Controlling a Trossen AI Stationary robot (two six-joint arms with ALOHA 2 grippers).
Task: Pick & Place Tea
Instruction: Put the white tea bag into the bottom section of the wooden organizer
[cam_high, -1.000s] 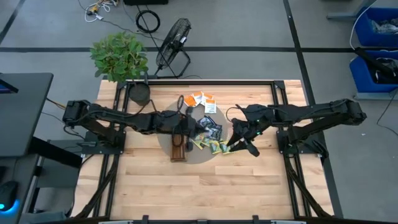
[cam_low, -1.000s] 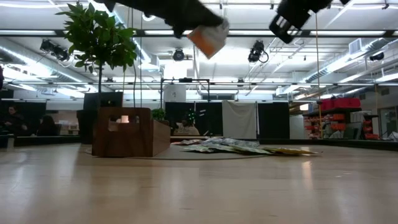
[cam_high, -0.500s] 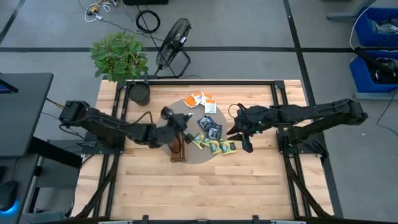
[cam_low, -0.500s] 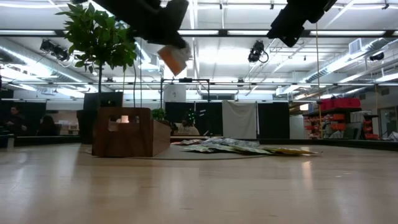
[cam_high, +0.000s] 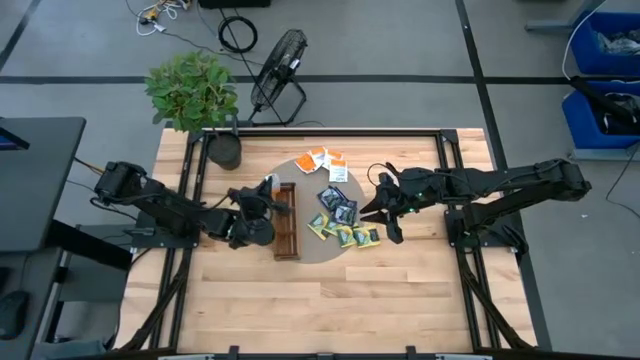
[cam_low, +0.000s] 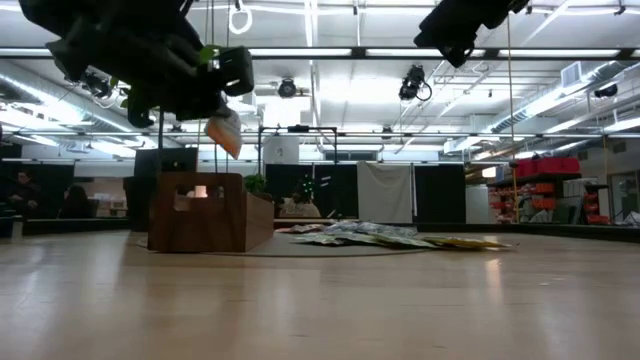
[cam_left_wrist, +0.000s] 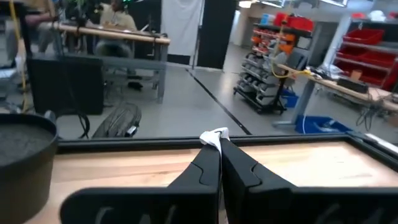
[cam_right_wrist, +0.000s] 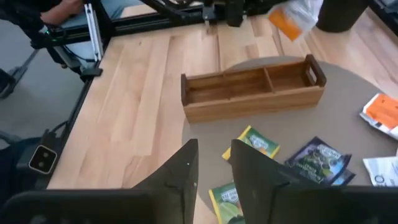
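While the long wooden tray (cam_high: 287, 220) lies on the round grey mat (cam_high: 330, 252) at the middle of the table (cam_high: 330, 300), an orange-and-white tea bag (cam_low: 225, 132) is held in the air by the left gripper (cam_high: 266, 186), just beside the tray's far end on the side away from the other sachets. The jaws are seen pressed shut on the sachet in the left wrist view, where only a white corner shows between the dark fingers (cam_left_wrist: 208, 171). In the right wrist view the same sachet (cam_right_wrist: 293, 17) is seen hanging clear of the tray (cam_right_wrist: 252, 87).

The rest of the tea is left on the mat on the other side of the tray: orange-and-white sachets (cam_high: 325, 161) near the tray's far end, dark blue-black ones (cam_high: 338, 203) beside its middle, and yellow-green ones (cam_high: 350, 236) toward its near end.

The right gripper (cam_high: 377, 213) is held above the mat's edge, beyond the dark and green sachets from the tray, its jaws set narrowly apart with nothing between them. A potted plant (cam_high: 195, 95) is seen at the table's far corner, behind the tray.
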